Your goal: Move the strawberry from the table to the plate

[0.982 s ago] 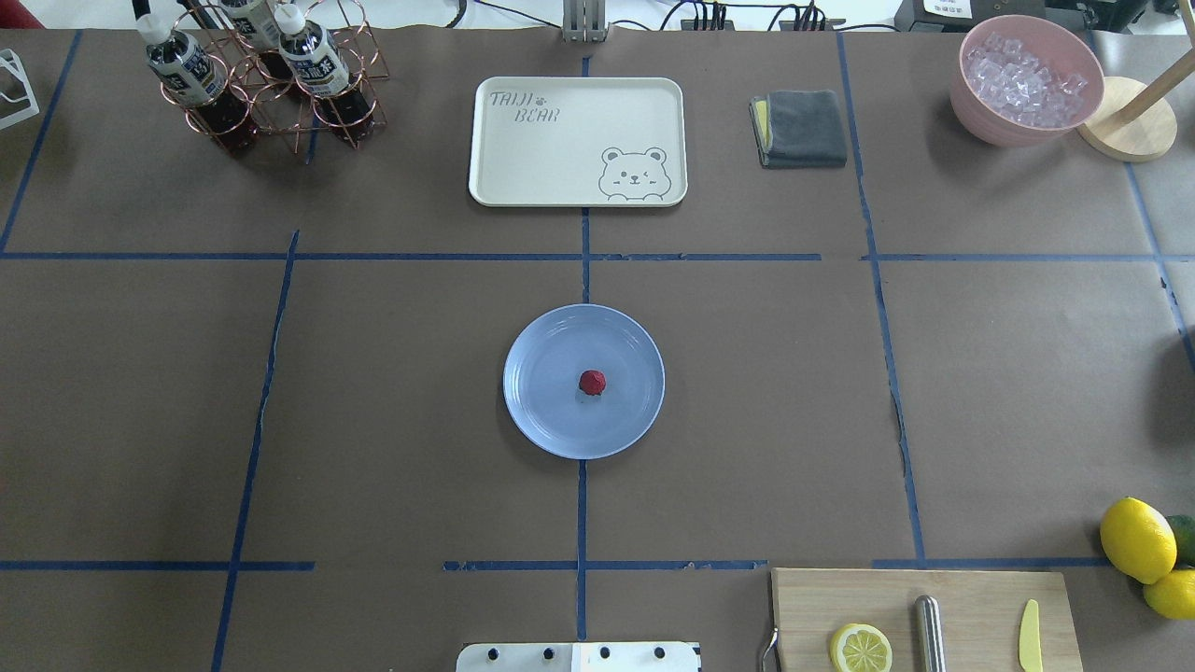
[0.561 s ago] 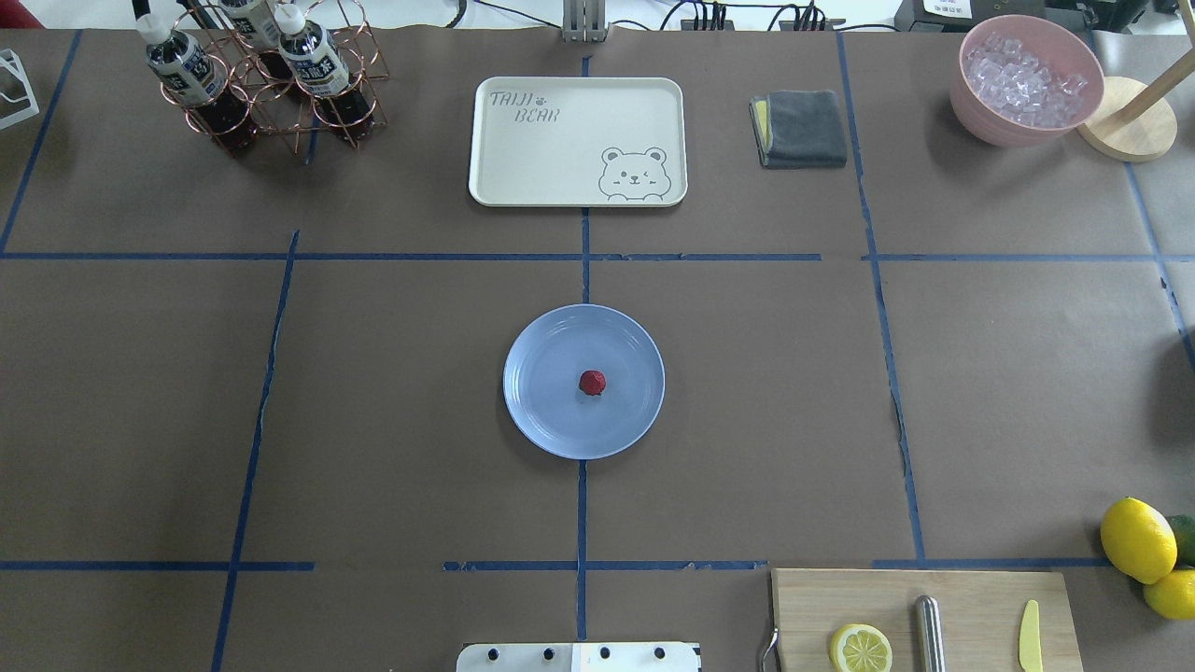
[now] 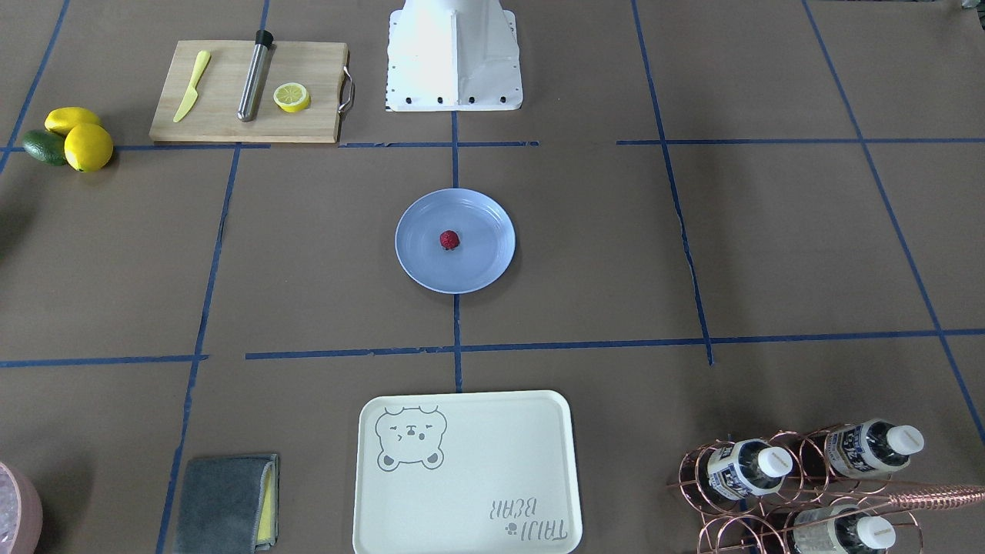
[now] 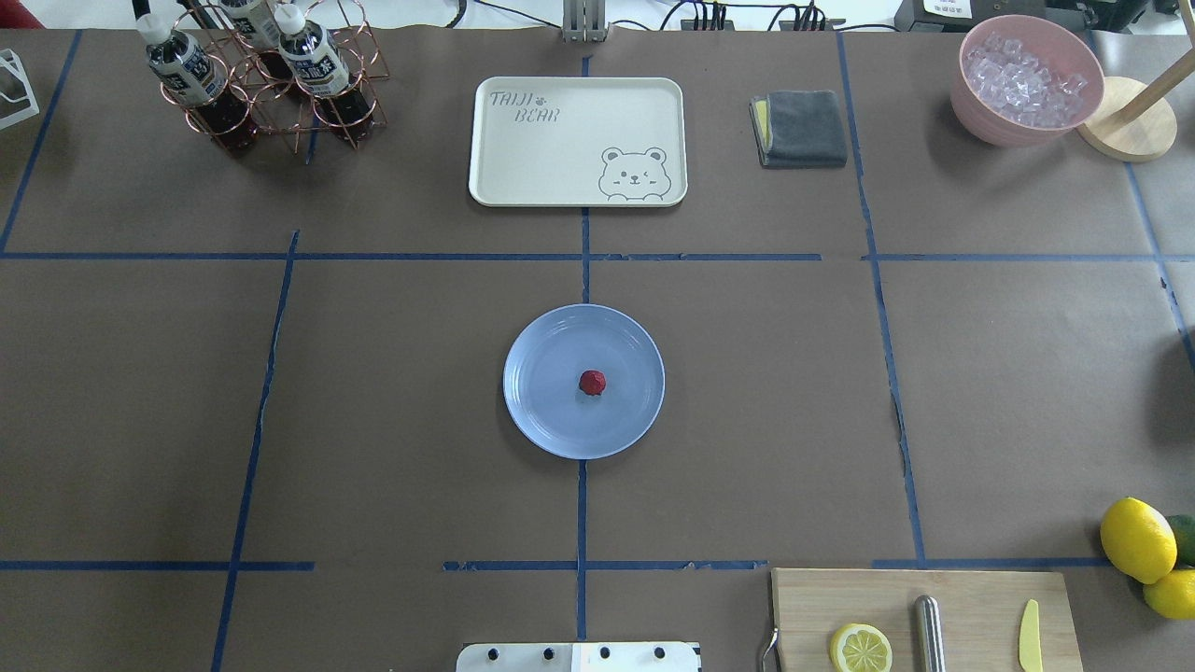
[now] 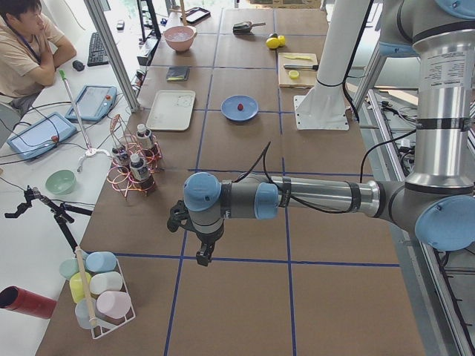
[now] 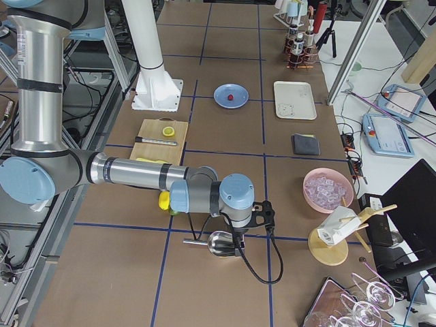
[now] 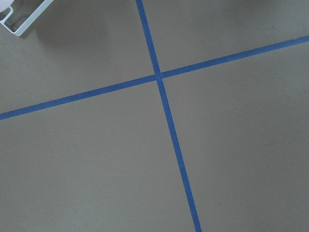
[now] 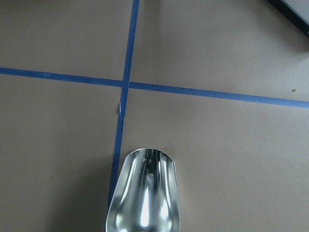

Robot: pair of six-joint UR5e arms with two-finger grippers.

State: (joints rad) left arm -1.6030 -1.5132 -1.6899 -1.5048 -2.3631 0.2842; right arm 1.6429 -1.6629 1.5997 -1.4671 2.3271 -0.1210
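The small dark-red strawberry (image 4: 592,382) lies near the middle of the light-blue plate (image 4: 551,420), which rests at the centre of the brown table (image 4: 401,392) with its blue tape grid. The front-facing view shows the same: strawberry (image 3: 449,240) on the plate (image 3: 481,265). Neither arm appears in these two views. My left gripper (image 5: 202,256) hangs over bare table far from the plate, seen only in the exterior left view. My right gripper (image 6: 236,240) hovers at the other end, above a metal scoop (image 8: 145,195). Both are open.
A cream bear tray (image 4: 577,140), a grey cloth (image 4: 801,128), a pink bowl of ice (image 4: 1025,79) and a copper bottle rack (image 4: 261,75) line the far side. A cutting board (image 4: 924,621) with a lemon half and whole lemons (image 4: 1137,539) sit near right. A person (image 5: 26,37) sits beside the table.
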